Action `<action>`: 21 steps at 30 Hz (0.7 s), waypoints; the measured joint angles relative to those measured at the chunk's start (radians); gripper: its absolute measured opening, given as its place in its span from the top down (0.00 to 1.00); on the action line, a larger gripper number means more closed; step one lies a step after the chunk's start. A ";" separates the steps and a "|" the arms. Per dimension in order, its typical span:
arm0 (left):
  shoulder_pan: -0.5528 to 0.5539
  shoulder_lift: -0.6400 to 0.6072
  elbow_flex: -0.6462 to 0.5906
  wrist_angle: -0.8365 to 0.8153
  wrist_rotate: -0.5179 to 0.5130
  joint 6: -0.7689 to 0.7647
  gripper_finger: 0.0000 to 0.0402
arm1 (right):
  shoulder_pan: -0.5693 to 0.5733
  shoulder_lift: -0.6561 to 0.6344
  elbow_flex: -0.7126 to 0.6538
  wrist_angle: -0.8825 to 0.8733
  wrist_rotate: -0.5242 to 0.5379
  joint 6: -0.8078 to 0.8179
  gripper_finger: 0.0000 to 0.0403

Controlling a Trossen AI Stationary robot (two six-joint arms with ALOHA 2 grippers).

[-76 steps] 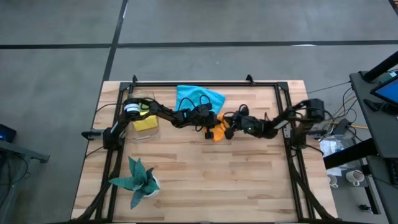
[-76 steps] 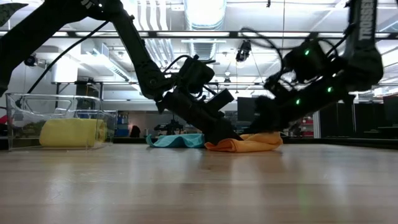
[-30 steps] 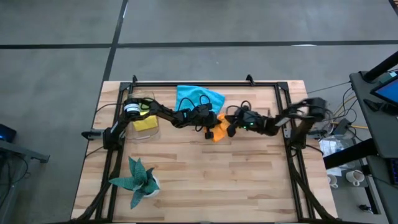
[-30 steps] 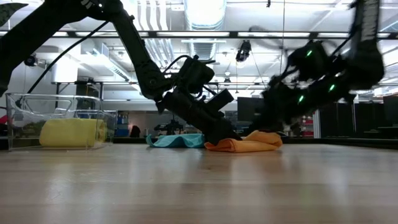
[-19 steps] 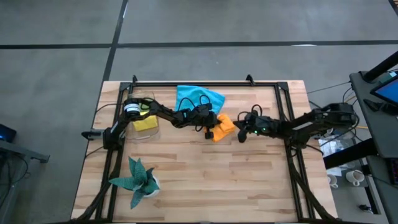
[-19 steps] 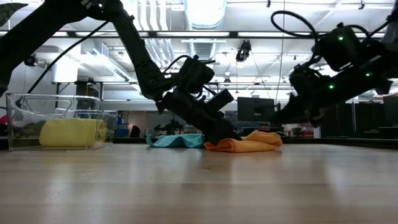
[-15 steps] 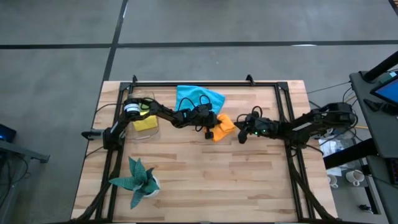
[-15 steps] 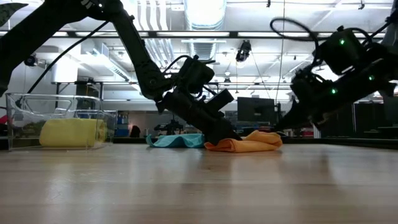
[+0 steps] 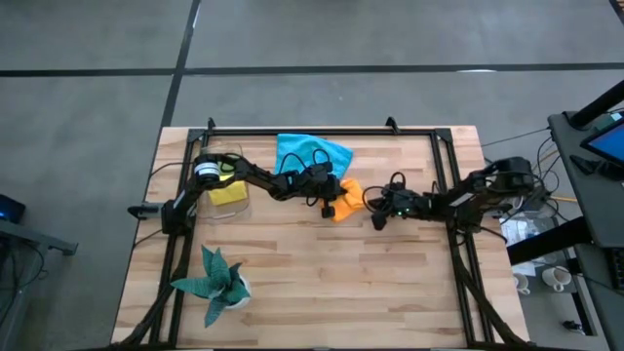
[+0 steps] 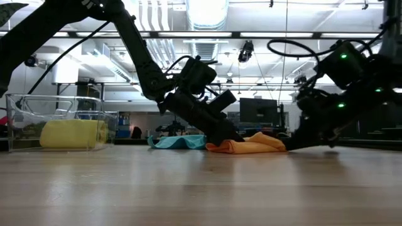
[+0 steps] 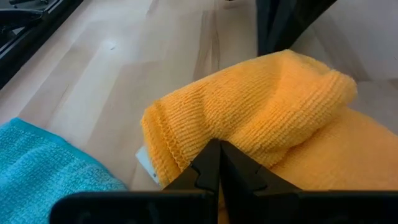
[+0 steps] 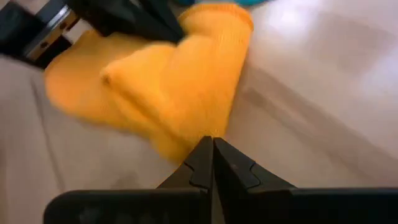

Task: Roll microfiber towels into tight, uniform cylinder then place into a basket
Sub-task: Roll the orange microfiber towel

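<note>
The orange towel [image 9: 351,195] lies partly rolled on the table at mid-table, its rolled fold [image 11: 261,106] resting on its flat part. My left gripper [image 11: 219,152] is shut, its tips down on the towel's left end. My right gripper [image 12: 210,144] is shut and low over the table at the towel's right edge [image 10: 279,145]; whether it touches the towel I cannot tell. The blue towel [image 9: 312,154] lies spread out, nearly flat, behind them. A rolled yellow towel [image 10: 72,134] lies in the clear basket [image 10: 59,103] at the far left. My left gripper presses its shut fingertips [image 11: 211,163] down on the towel's flat lower layer [image 11: 180,165], right under the rolled fold. The fingers slant down from the table's left. The towel lies on the table; whether a layer is caught between the tips I cannot tell.
A dark teal plant in a white pot [image 9: 216,278] stands near the front left corner. A black metal frame [image 9: 292,130] runs along the table's far edge and both sides. Bare wood spreads across the near half [image 9: 341,283].
My right gripper has drawn back from the orange towel toward the table's right edge, lifting off it, then sunk to the tabletop beside the towel's right edge, rolling a little. The towel stays where it was.
</note>
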 joint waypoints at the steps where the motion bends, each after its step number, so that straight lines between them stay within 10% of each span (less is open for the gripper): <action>1: -0.001 0.000 0.000 0.000 -0.001 -0.007 1.00 | 0.003 -0.018 -0.010 -0.007 -0.006 0.007 0.98; 10: -0.009 0.000 0.000 -0.001 -0.014 -0.295 1.00 | 0.004 -0.275 -0.046 -0.206 -0.016 0.074 0.98; 21: -0.084 0.000 -0.001 -0.004 -0.274 -0.382 1.00 | 0.004 -0.428 0.066 -0.543 -0.012 0.089 0.85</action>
